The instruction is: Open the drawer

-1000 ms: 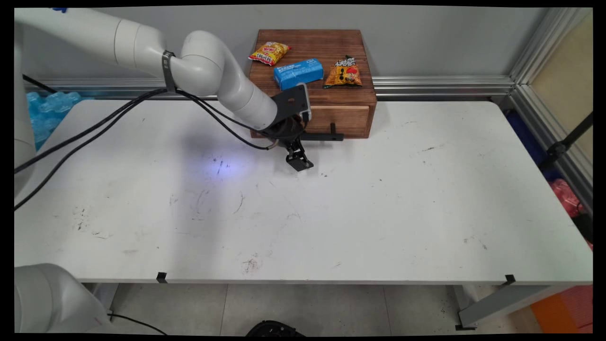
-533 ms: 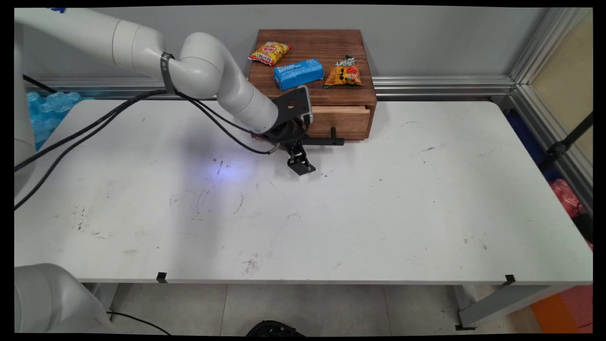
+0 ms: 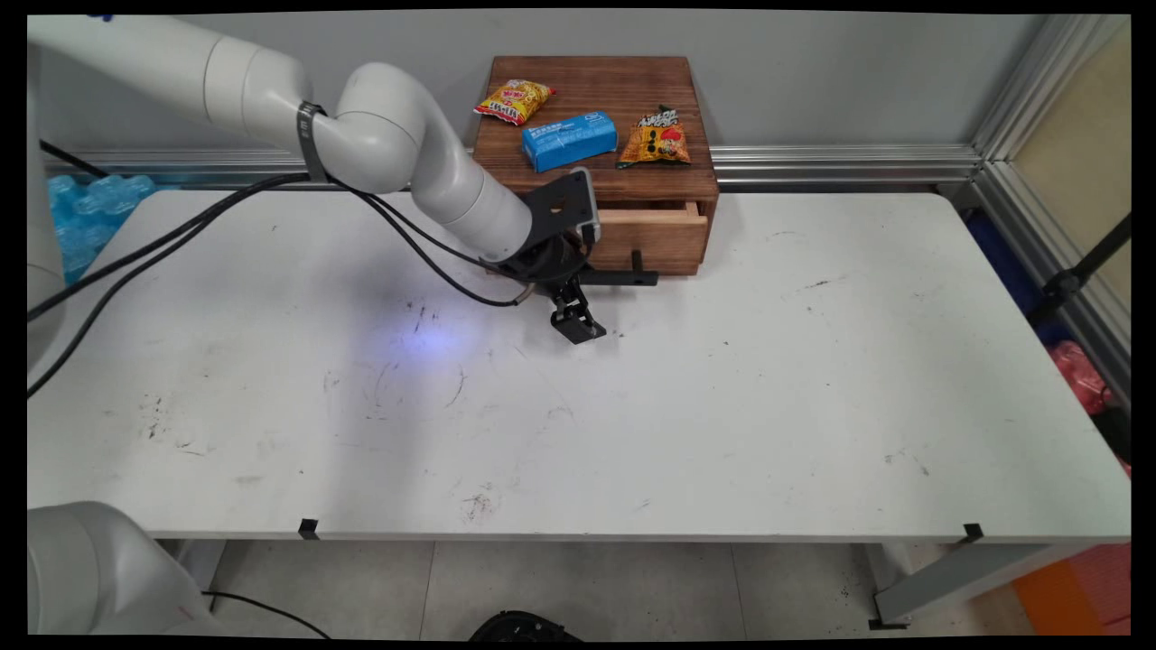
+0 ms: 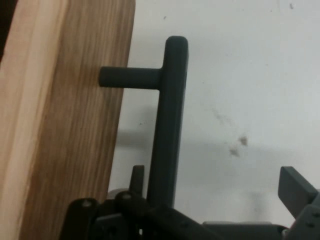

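Note:
A brown wooden box (image 3: 596,86) with one drawer stands at the back of the table. The drawer front (image 3: 659,239) (image 4: 65,125) is pulled out a little, showing a strip of pale wood at its top. My gripper (image 3: 573,302) (image 4: 215,195) is at the left end of the black bar handle (image 3: 623,277) (image 4: 167,125). It is open. One finger (image 4: 136,177) sits in the gap between the handle and the drawer front. The other finger (image 4: 295,190) stands well clear over the table. The handle bar runs between the two fingers.
On top of the box lie a yellow snack bag (image 3: 513,99), a blue carton (image 3: 569,140) and an orange snack bag (image 3: 656,140). Black cables (image 3: 181,244) hang from the arm over the table's left side. A pack of water bottles (image 3: 86,208) is beyond the left edge.
The drawer has slid out of the box toward the table's near side. My gripper has moved the same way, staying at the handle.

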